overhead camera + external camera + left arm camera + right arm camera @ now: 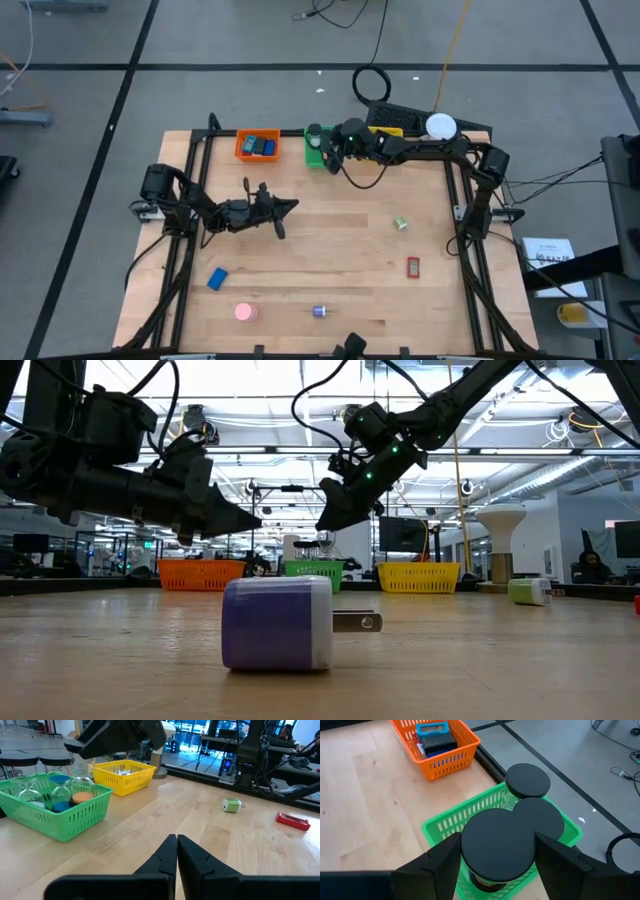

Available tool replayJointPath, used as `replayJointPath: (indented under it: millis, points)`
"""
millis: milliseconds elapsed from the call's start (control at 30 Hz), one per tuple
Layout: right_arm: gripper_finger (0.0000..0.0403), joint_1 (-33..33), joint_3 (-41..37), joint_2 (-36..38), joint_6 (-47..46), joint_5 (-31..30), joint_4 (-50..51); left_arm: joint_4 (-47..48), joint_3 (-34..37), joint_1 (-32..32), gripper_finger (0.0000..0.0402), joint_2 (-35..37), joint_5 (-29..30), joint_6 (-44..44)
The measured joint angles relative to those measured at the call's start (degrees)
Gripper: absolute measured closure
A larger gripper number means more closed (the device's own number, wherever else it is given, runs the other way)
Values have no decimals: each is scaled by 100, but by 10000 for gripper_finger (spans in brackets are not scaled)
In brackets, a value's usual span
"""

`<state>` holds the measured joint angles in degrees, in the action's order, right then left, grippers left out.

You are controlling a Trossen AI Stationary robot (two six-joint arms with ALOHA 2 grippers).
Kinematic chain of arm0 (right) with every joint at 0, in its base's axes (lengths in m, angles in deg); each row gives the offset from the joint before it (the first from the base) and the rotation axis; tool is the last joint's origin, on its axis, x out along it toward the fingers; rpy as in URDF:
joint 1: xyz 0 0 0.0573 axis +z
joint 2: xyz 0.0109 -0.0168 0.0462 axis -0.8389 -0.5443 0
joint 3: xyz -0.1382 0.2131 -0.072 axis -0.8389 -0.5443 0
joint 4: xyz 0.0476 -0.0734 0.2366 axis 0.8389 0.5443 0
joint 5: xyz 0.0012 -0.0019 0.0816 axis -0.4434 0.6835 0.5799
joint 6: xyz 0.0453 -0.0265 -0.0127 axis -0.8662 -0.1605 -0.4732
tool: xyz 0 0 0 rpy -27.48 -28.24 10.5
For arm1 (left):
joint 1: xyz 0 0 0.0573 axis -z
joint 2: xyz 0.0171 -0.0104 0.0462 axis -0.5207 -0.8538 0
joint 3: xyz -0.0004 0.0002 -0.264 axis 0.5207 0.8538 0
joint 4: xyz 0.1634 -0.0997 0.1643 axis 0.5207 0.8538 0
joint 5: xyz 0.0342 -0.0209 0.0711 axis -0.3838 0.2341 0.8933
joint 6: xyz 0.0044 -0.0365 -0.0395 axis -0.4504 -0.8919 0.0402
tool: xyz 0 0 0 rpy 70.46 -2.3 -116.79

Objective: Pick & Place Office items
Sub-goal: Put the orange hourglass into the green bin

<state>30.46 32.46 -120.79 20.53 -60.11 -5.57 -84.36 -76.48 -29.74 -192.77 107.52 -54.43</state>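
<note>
My right gripper (497,851) reaches over the green bin (447,822) at the far edge and is part open around a black round piece (497,837) with a clear body below its cap. Two more black round caps (527,780) stand in that bin. My left gripper (290,207) hovers shut and level over the table's left half, holding nothing. Loose office items lie flat on the wood: a blue block (217,278), a pink round piece (245,312), a purple-and-white plug-like block (278,622), a green-white piece (400,224) and a red piece (413,266). My right gripper straddles the black round piece at its cap, one finger on each opposite side of the rim (466,847). The fingers slant down from the table's right side. The piece stands upright over the green bin; its lower end is hidden by the cap and fingers.
The orange bin (258,146) with blue and black pieces stands left of the green one. The yellow bin (125,775) and a white-domed stand (440,126) are to its right, under my right arm. Black frame rails (195,175) run along the table's sides.
</note>
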Motion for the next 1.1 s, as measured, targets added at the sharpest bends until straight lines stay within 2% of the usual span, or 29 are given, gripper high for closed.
replayJointPath:
  millis: [200,467,600,1100]
  points:
    - [185,-2,-15,2,-102,21,-30,5,0,-1,399,0,0,0]
    - [185,-37,-212,2,-207,124,-164,5,0,-1,388,0,0,-4]
    - [183,-42,-212,2,-191,126,-167,5,0,-1,399,0,0,-9]
    - [173,-74,-212,-367,-260,122,-550,3,-2,-1,393,0,0,-39]
